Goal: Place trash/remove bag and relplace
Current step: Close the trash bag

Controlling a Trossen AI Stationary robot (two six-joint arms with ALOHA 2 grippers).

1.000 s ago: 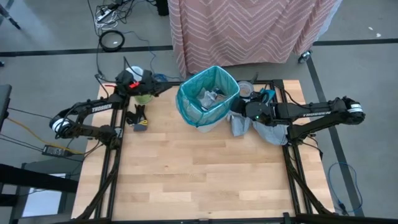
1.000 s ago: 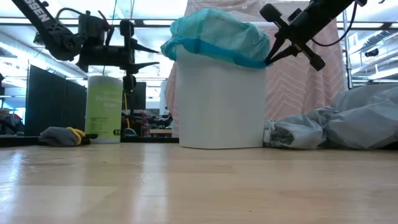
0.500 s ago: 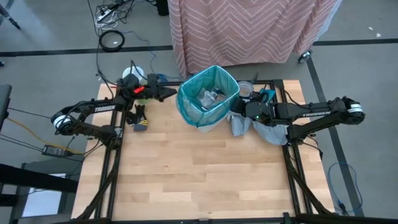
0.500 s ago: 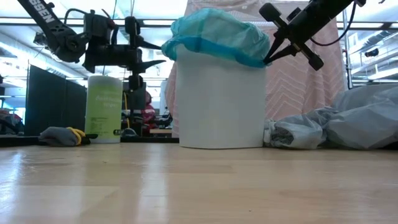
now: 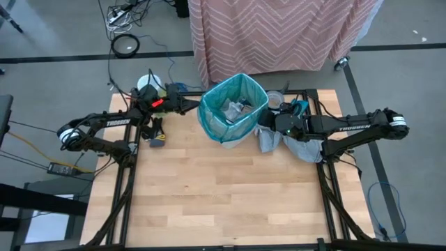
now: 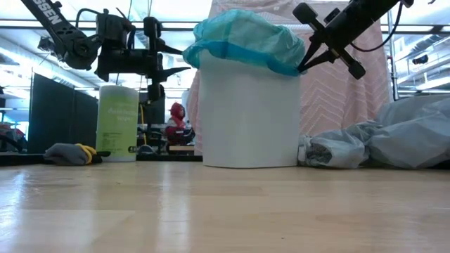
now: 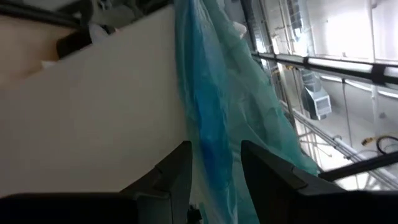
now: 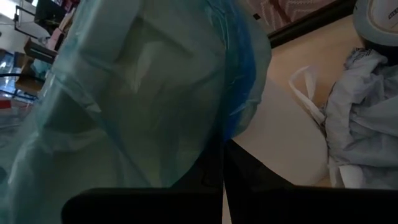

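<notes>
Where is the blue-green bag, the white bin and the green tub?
bag (image 6: 242, 39), low view, its bunched top over the rim.
white bin (image 6: 246, 119), low view, middle of its front wall.
green tub (image 6: 117, 123), low view, its label.

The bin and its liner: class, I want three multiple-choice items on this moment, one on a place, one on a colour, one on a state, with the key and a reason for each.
1. Where is the grey bag?
A. On the table, on the right arm's side of the bin
B. Inside the bin
C. On the floor

2. What colour is the liner in the white bin?
A. Black
B. Teal
C. Red

3. How is the right gripper?
A. Wide open above the table
B. Shut on the liner's edge
C. Holding the green canister

Key: 1 A, the high view shows it on the table under the right arm; 2 B, teal plastic folds over the rim; 3 B, the low view shows its fingers pinched on the liner at the rim.
</notes>
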